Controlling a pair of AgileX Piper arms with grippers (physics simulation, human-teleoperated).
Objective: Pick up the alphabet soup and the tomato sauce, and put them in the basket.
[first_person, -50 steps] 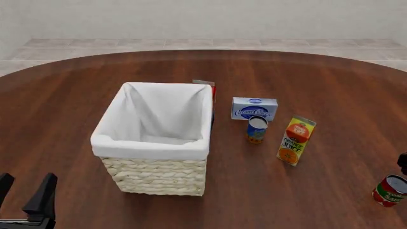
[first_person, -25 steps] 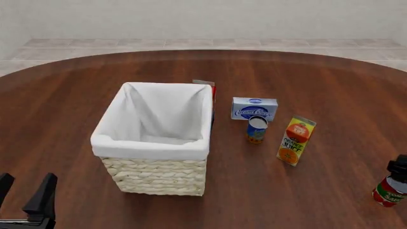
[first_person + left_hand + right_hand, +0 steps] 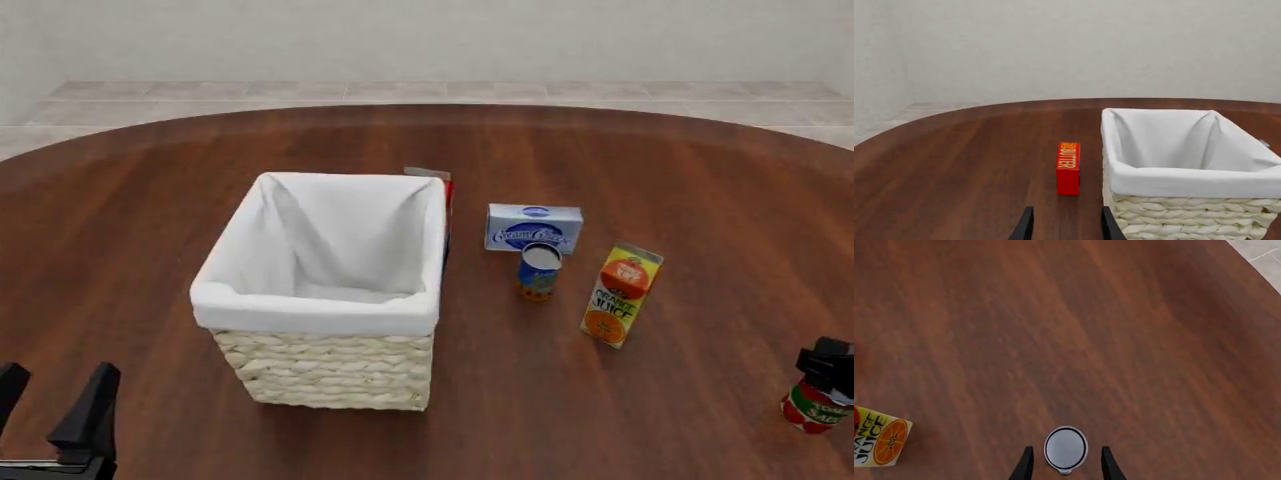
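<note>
Wood table (image 3: 694,180): butter box (image 3: 1068,167) plain only from left wrist.

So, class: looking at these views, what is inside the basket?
The basket shows only its white cloth lining; no can lies on the visible floor. The near wall hides the front part of the floor, so that strip cannot be checked.

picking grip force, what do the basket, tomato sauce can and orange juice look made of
Basket: woven cream wicker, judging by its braided walls, with a matte white cloth lining.
Tomato sauce: probably metal, since its silvery top looks smooth; the body carries a red and green label.
Orange juice: seemingly a printed cardboard carton, flat-sided with a folded top.
</note>
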